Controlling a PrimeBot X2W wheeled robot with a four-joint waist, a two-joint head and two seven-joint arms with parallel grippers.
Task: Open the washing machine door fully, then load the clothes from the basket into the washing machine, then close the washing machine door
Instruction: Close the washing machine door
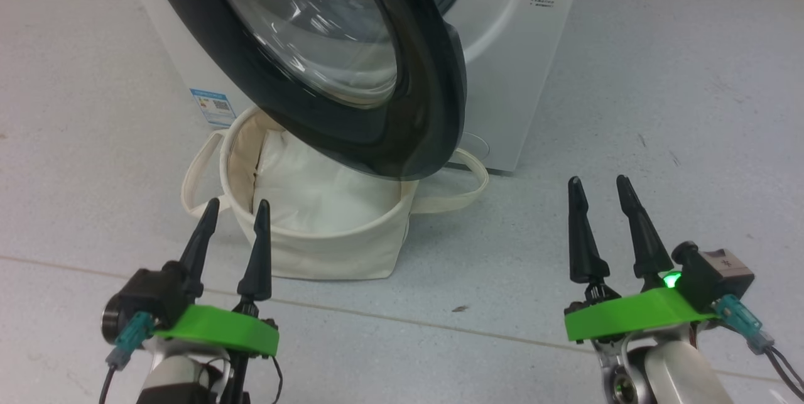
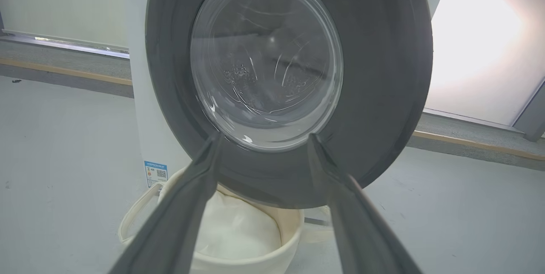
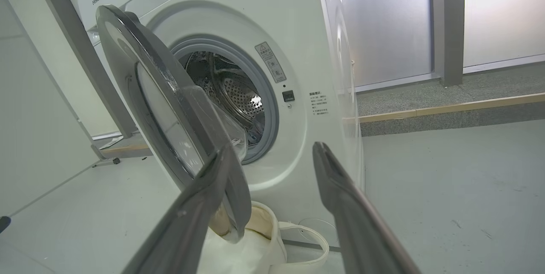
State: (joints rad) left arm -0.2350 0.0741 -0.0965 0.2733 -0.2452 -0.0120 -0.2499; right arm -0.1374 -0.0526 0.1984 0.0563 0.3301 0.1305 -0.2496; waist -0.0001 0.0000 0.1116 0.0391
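- The washing machine door [image 1: 440, 77] stands partly swung out ahead of the left gripper [image 1: 238, 202]. Its black rim hangs over the basket [image 1: 339, 259] and hides the basket's far side in the head view.
- The basket sits on the floor just beyond the left gripper's fingertips, against the foot of the washing machine [image 1: 521, 46]. A plain white pad [image 1: 314, 196] lies inside it.
- A blue label sticker [image 1: 213, 105] shows on the washer's side, past the basket's left loop handle [image 1: 195, 184].
- Ahead of the right gripper [image 1: 598, 179] lies bare grey floor, with the washer's front corner ahead and a little to its left. A small dark speck [image 1: 460, 308] lies on the floor between the two grippers.
- The right wrist view shows the door nearly edge-on and, behind it, the open mouth with the grey rubber ring [image 3: 268, 108] and perforated steel drum [image 3: 238, 90]. I cannot tell what is in the drum.
- The left wrist view faces the door squarely, with the glass centre framed between its two fingers.
- Both grippers have their fingers spread apart, with nothing between them and touching nothing.
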